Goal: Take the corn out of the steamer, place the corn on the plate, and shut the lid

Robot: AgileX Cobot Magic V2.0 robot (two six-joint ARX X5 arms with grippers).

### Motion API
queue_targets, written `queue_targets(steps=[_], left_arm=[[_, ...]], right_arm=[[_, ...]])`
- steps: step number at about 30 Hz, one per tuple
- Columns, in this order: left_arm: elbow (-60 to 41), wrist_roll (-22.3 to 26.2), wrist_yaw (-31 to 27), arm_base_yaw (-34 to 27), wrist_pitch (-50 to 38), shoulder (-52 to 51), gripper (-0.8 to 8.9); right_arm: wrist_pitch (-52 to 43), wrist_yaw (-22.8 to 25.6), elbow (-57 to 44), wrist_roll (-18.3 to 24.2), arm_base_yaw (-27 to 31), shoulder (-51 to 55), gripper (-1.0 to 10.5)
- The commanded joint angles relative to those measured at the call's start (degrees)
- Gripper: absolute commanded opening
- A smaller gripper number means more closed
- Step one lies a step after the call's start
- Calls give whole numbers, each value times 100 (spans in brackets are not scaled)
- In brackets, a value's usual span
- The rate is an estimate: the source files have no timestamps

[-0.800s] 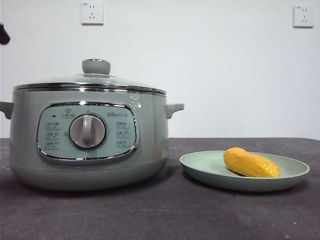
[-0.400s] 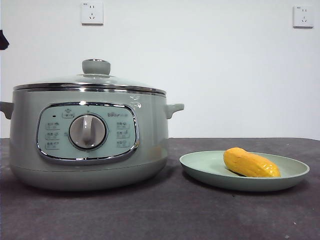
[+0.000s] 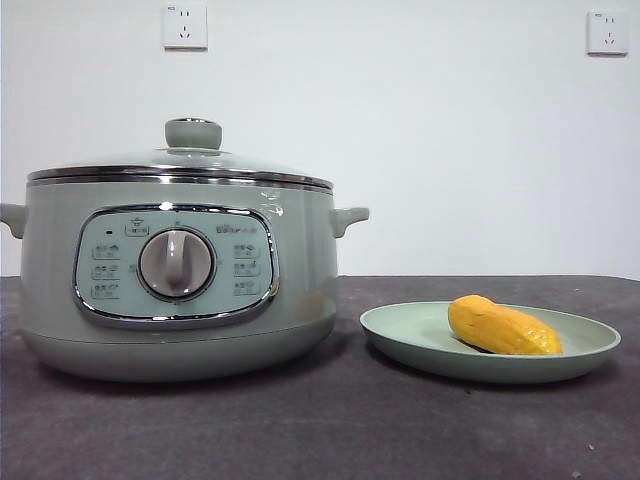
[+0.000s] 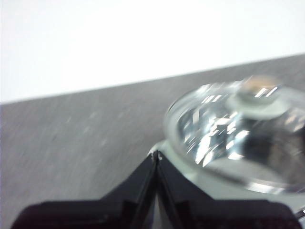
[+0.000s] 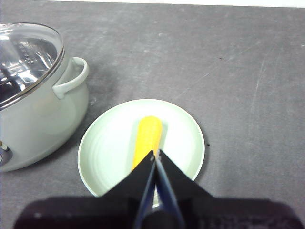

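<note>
The pale green steamer point(image 3: 180, 290) stands at the left of the table with its glass lid point(image 3: 190, 160) seated on the rim; both also show in the right wrist view point(image 5: 38, 109). The yellow-orange corn point(image 3: 503, 326) lies on the pale green plate point(image 3: 400, 330) to the right of the steamer, also seen in the right wrist view point(image 5: 147, 138). My right gripper point(image 5: 155, 153) is shut and empty, raised on the near side of the plate point(image 5: 109, 148). My left gripper point(image 4: 155, 154) is shut and empty, up beside the lid point(image 4: 228, 138). Neither gripper shows in the front view.
The dark grey table point(image 3: 330, 430) runs to a white wall with two power sockets point(image 3: 185, 25). The steamer's side handle point(image 3: 350, 216) points toward the plate.
The black tip at the front view's upper left edge has moved out of view. The steamer, lid, plate and corn have not moved.
</note>
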State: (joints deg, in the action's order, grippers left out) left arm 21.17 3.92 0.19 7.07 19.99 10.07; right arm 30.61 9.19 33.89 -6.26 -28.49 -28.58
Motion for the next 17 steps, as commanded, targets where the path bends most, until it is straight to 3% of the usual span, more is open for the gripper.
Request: queue_targets(steps=[1,17], left_arm=[[-520,31,11,-271,-271,-177,-4],[-2000,-542,26,-695,-669,-981,-4]], right_arm=[[-9,20,-46,-52,-7,9,4],[-9,20,-46,-52,-7,9,4]])
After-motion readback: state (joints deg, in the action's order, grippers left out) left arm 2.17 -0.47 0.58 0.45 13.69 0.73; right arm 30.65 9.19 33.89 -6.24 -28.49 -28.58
